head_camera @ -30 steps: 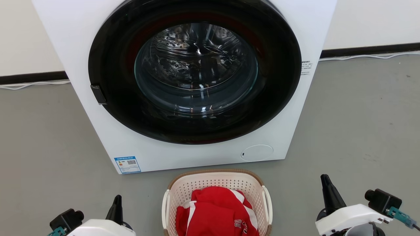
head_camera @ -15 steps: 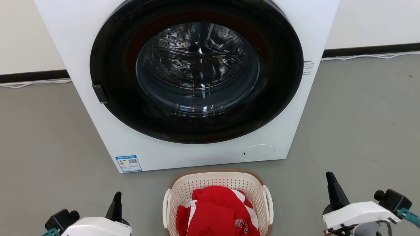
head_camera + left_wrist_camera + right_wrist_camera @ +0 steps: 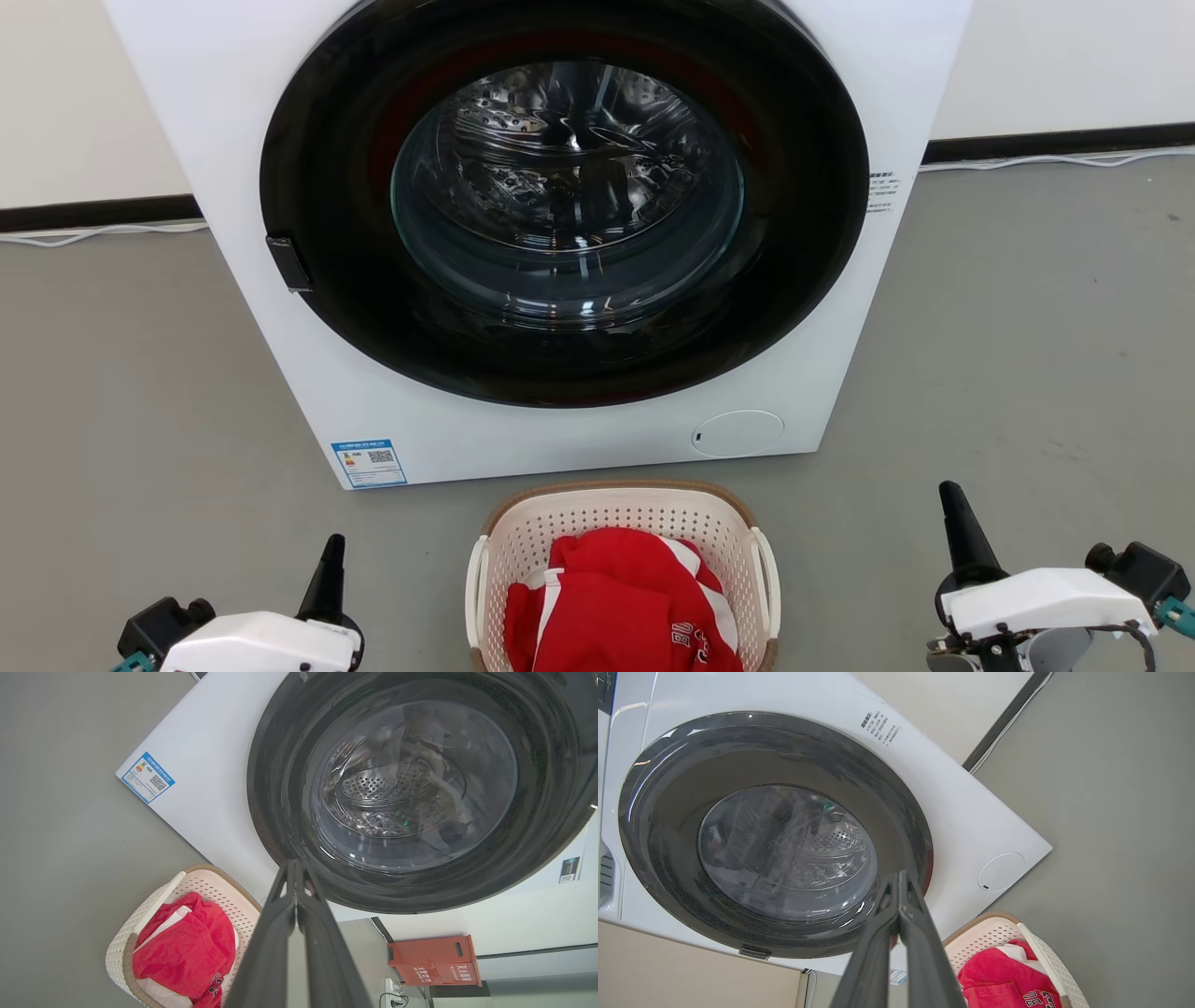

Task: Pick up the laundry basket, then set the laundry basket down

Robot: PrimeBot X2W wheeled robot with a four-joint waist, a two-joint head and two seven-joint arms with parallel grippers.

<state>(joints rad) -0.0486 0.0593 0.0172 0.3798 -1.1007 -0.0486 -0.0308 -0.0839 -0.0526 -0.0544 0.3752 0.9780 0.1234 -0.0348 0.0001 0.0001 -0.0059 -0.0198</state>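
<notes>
The left gripper (image 3: 332, 553), fingers pressed together and empty, points up at lower left. A blue QR-code sticker (image 3: 370, 463) on the washing machine (image 3: 280, 373) is too small to read. The laundry basket (image 3: 616, 509) sits on the floor before the machine, between the arms, holding a red white-lettered garment (image 3: 607, 607). The right gripper (image 3: 952, 504), likewise closed and empty, has drifted outward since a second ago.

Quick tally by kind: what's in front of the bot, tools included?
Washing machine: 1
Laundry basket: 1
Red garment: 1
Red box: 1
Tools: 2 (left tool, right tool, both shut)
Total: 6
</notes>
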